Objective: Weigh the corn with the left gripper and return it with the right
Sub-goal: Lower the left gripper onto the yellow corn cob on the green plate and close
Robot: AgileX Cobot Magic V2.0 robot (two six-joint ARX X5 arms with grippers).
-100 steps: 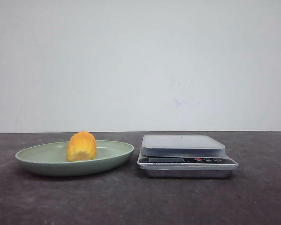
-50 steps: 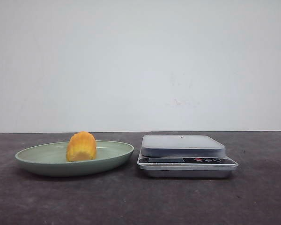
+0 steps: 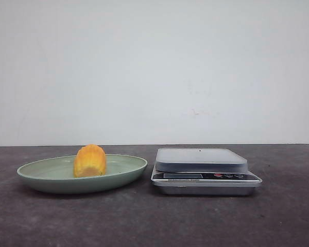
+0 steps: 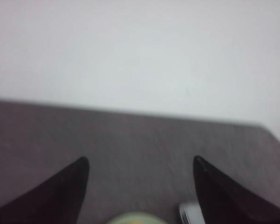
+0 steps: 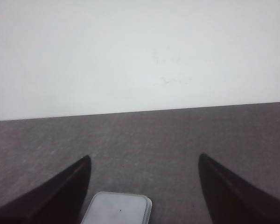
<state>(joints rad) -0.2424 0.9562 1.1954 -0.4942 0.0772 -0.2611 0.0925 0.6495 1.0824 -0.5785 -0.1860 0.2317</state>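
One stubby yellow-orange corn (image 3: 90,160), ridged, round-topped, upright on green plate (image 3: 41,175), beside scale (image 3: 203,170). Left claw (image 4: 141,161) spread wide, empty; right claw (image 5: 144,158) likewise. Plate and scale cropped, blurred in left wrist view.

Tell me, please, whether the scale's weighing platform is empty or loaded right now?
Empty. The scale has nothing on its grey platform; the corn sits on the green plate beside it.

open air above corn (image 3: 90,160), scale (image 3: 203,170) beside
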